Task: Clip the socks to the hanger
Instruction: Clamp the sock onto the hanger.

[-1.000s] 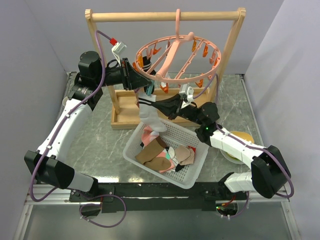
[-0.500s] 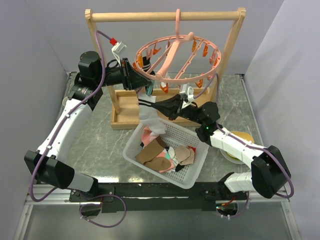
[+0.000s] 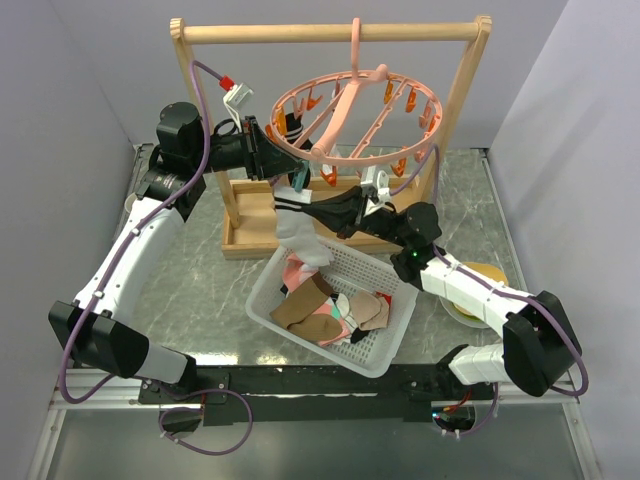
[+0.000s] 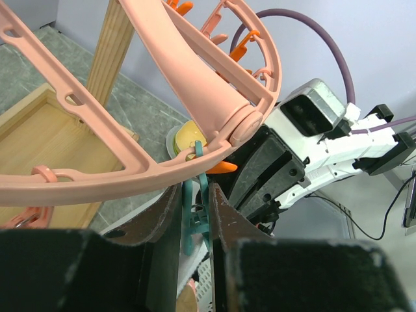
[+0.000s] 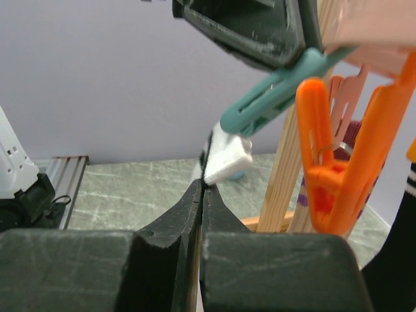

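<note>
The salmon-pink ring hanger [image 3: 360, 120] hangs by its hook from the wooden rack. My left gripper [image 3: 283, 170] is at the ring's near-left rim. In the left wrist view it [image 4: 195, 195] is shut on a teal clip [image 4: 197, 218] hanging under the ring [image 4: 162, 84]. My right gripper [image 3: 306, 209] is shut on the cuff of a white sock with black stripes [image 3: 298, 235], which hangs over the basket. In the right wrist view the cuff [image 5: 225, 159] sits just below the teal clip's open mouth [image 5: 273, 97], up against it.
A white mesh basket [image 3: 262, 300] below holds several socks [image 3: 320, 310]. The wooden rack frame [image 3: 330, 33] stands on a tray base [image 3: 250, 215]. An orange clip [image 5: 331, 162] and a black sock [image 5: 403, 247] hang right of the cuff in the right wrist view. A yellow dish [image 3: 485, 272] lies at right.
My right gripper has lifted the white sock slightly up and left toward the teal clip. My left gripper has stayed on the clip.
</note>
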Motion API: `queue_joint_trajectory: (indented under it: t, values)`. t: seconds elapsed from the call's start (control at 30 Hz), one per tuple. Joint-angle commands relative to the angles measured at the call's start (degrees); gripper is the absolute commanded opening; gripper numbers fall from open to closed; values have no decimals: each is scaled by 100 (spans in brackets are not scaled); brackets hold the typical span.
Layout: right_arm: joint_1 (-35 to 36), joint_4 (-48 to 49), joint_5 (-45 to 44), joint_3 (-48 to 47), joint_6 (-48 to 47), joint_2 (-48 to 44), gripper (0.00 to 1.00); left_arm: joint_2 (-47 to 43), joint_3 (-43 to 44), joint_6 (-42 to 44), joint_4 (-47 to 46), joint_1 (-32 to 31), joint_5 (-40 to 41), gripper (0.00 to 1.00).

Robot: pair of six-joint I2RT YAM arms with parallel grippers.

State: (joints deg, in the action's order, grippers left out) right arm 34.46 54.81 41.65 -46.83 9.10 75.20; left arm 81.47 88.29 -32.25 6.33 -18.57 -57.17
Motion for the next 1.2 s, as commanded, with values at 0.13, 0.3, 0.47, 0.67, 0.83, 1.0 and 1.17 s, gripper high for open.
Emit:
queue_joint_trajectory:
  t: [0.13, 0.3, 0.47, 0.67, 0.83, 1.0, 1.17]
  values:
    - [-88, 575, 1, -318, 39, 4, 0, -219, -66, -36, -123, -15, -392, 1]
    - [-115, 540, -43, -371, 21, 30, 0, -237, -49, -36, -114, -15, -392, 1]
    - [-159, 522, -157, -441, 47, 109, 0, -281, -101, -97, -184, -15, -418, 1]
    - [-176, 566, -306, -502, 65, 214, 0, -290, -111, -167, -220, -15, -453, 1]
    - [-176, 479, -421, -582, 13, 285, 0, -307, -119, -238, -272, -15, -462, 1]
    - [-185, 338, -561, -661, -84, 302, 0, -325, -110, -220, -237, -15, -462, 1]
    - [-194, 478, -544, -678, -49, 276, 0, -316, -110, -115, -106, -7, -383, 1]
